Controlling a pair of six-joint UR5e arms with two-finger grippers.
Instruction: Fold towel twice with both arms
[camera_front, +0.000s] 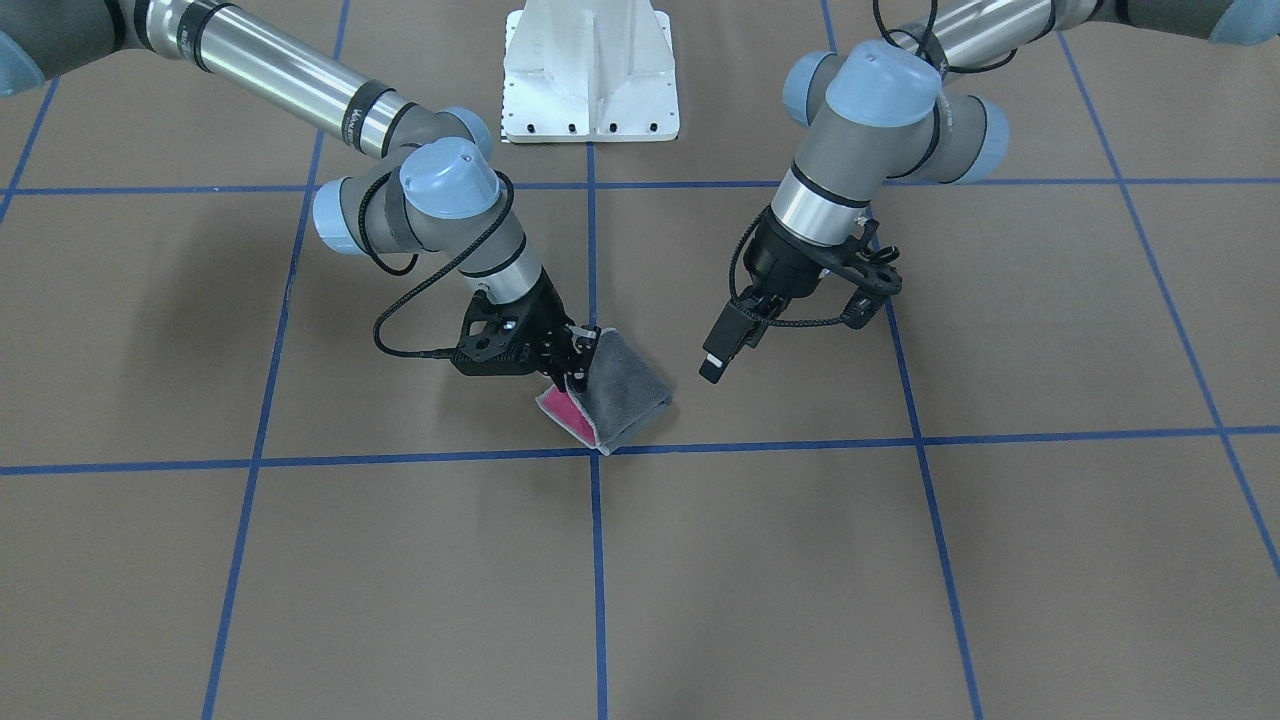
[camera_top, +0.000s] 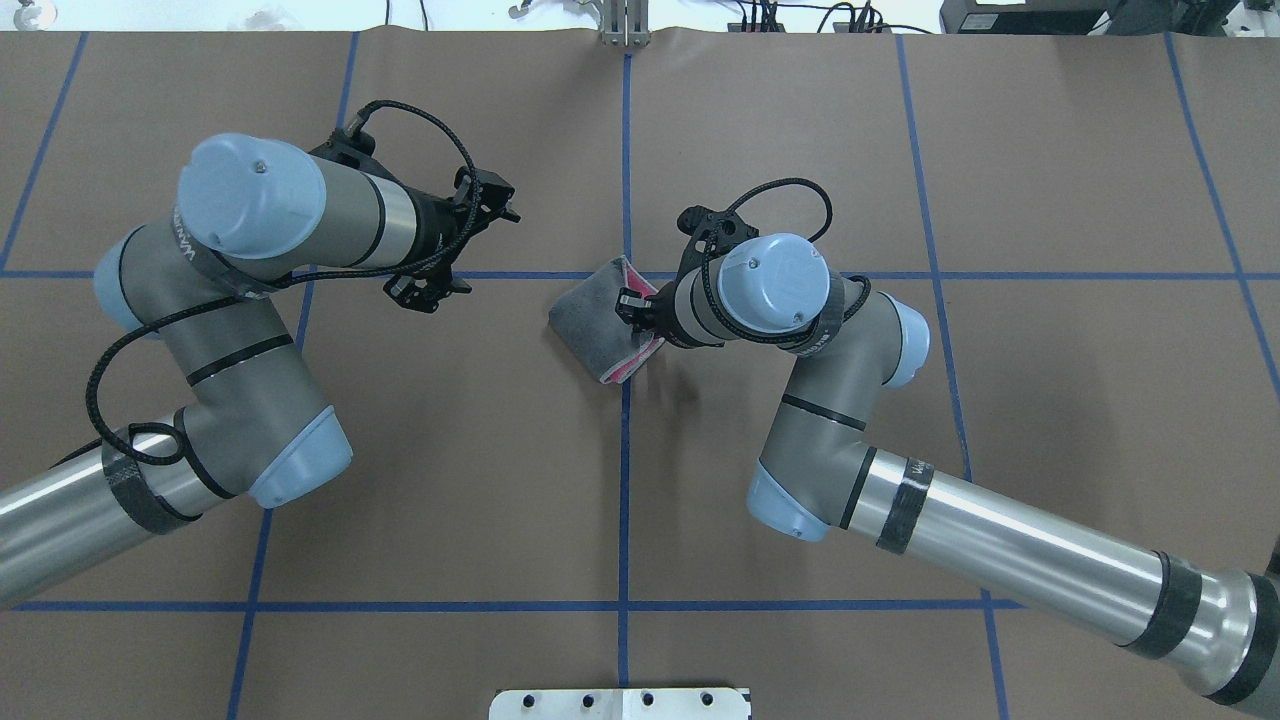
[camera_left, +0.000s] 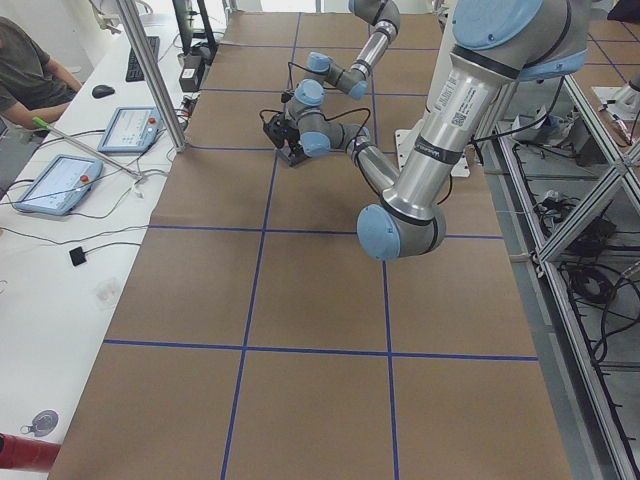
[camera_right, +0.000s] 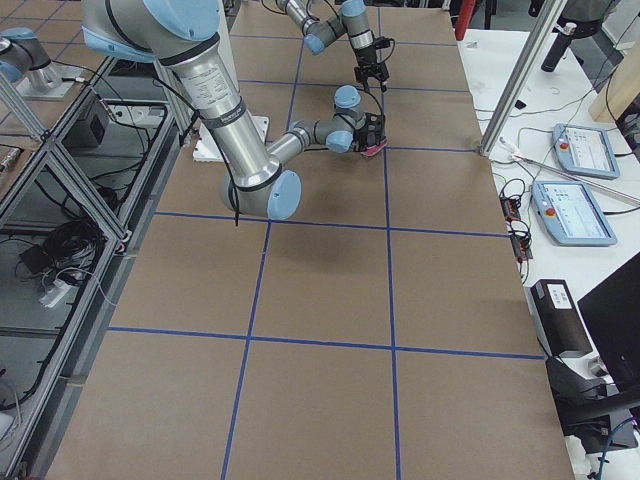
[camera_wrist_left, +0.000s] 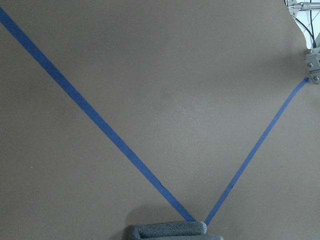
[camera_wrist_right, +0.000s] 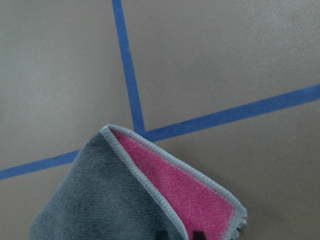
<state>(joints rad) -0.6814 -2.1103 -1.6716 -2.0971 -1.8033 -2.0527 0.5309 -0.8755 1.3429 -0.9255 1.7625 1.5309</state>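
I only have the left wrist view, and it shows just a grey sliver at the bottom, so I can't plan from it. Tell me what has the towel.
Observer: The right gripper is still closing on the towel at one edge.
Operator: Give me its fold state.
Observer: It is folded over with grey outside. Pink shows between the layers at the open edge near the right gripper.
Operator: Place my left gripper against it.
Observer: The left gripper hangs beside the towel's closed fold, apart from it and holding nothing.
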